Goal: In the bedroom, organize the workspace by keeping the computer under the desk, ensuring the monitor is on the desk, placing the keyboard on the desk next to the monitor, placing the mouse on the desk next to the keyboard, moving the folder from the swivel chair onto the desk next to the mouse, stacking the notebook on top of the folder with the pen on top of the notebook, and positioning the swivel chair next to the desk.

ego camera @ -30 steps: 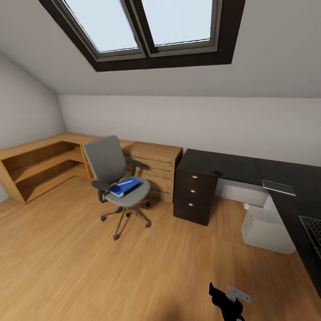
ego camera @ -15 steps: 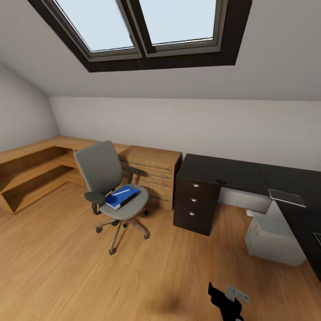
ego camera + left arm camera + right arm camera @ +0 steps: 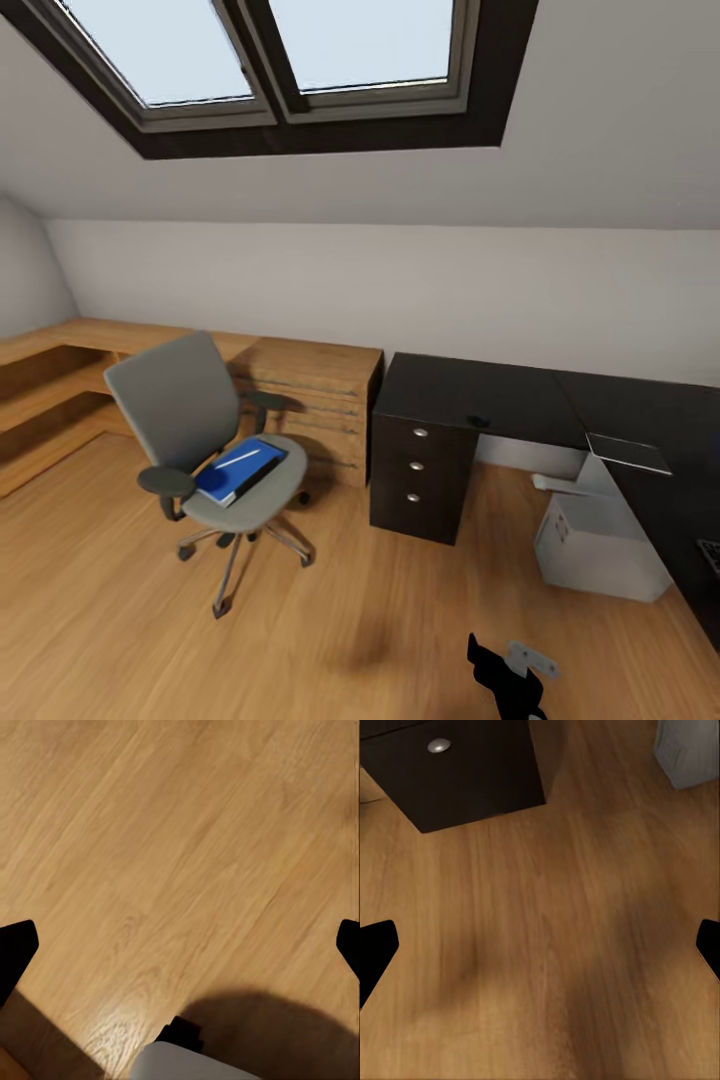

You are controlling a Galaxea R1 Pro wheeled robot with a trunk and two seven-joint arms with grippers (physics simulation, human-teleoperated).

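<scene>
Overhead, in the head view, a skylight [image 3: 290,60] sat at twelve o'clock in the sloped ceiling. The swivel chair [image 3: 205,440] stood on the wood floor [image 3: 120,620] at about nine o'clock, its seat carrying the blue folder [image 3: 232,478] with a white pen [image 3: 238,459] lying on top; whether a notebook lay between them could not be told. Behind the chair ran low oak shelving [image 3: 300,385]. The black desk [image 3: 480,395] reached from the centre toward three o'clock, its drawers [image 3: 415,465] facing the room, and a small dark mouse [image 3: 478,421] rested on its top. The grey computer [image 3: 590,540] stood on the floor under the desk at about four o'clock. A flat grey panel [image 3: 628,452] lay on the desk's corner, and a sliver of keyboard [image 3: 709,552] showed at the three o'clock edge. A dark part of the right arm [image 3: 510,680] showed at five o'clock. In the left wrist view, the left gripper [image 3: 180,945] hung over bare floor, fingers wide apart and holding nothing. In the right wrist view, the right gripper [image 3: 540,949] likewise had its fingers spread and empty, above floor, with the drawer unit at eleven o'clock and the computer at one.
</scene>
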